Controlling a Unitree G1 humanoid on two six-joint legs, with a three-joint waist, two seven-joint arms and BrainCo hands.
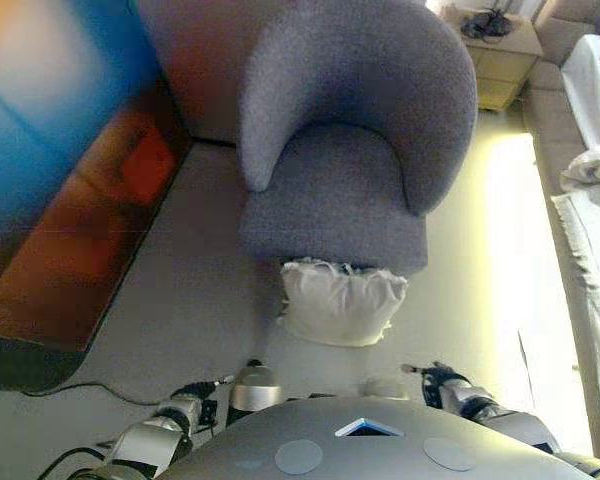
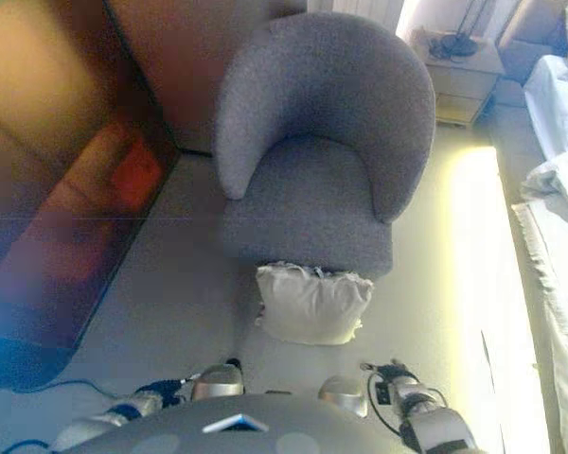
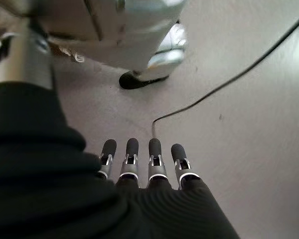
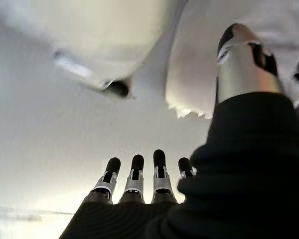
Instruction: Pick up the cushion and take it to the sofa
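Floor [image 1: 180,300] on the left is bare carpet, left robot hand [image 3: 139,164] hanging over it, fingers straight, holding nothing. Cushion [image 1: 340,300] sits on the floor, leaning against the front of the grey armchair [image 1: 350,150]. Right robot hand [image 4: 139,181] is also loose and empty.

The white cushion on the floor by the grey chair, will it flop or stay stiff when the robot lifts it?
The puffy white fabric cushion probably sags: its top edge is crumpled and its sides bulge. It looks soft, so likely light for its size. It leans against the grey upholstered armchair, so pushed from the front it should squash rather than slide.
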